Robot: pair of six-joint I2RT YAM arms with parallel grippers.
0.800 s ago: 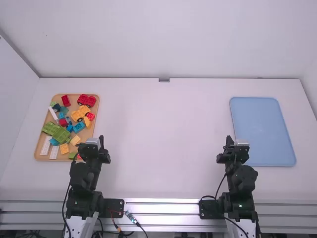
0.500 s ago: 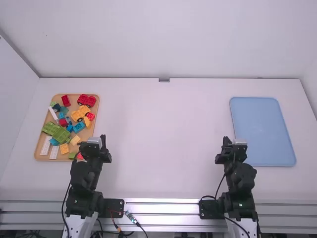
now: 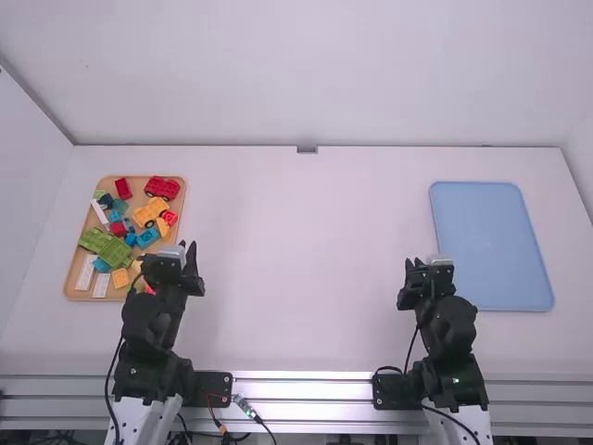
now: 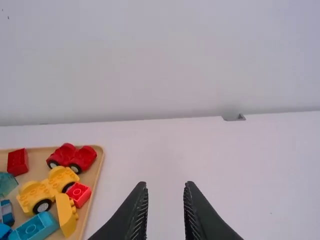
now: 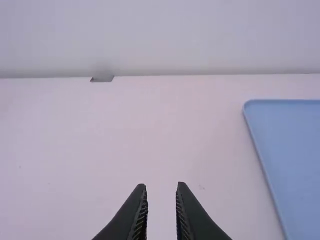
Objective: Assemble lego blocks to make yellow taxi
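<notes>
My left gripper [image 3: 188,248] is just right of the wooden tray's near right corner; in the left wrist view the left gripper [image 4: 165,185] stands open with nothing between its fingers. My right gripper [image 3: 414,264], left of the blue tray, is also open and holds nothing; the right wrist view has the right gripper [image 5: 162,186] over bare table. Inside the wooden tray lie a yellow car base [image 3: 150,212] with black wheels, a yellow curved block [image 4: 66,215], a red block [image 4: 78,194] and small yellow-orange blocks [image 3: 120,278]. The left arm partly hides the tray's near right corner.
The wooden tray [image 3: 177,234] at the left also holds a red car base [image 3: 162,188], a green vehicle piece [image 3: 107,246], white pieces and several blue and teal blocks. A blue tray [image 3: 491,246] lies at the right. A white wall stands behind the table.
The left gripper has risen a little, the right gripper has shifted slightly to the left, and both arms have changed their bend a little. The blocks and trays have stayed in place.
</notes>
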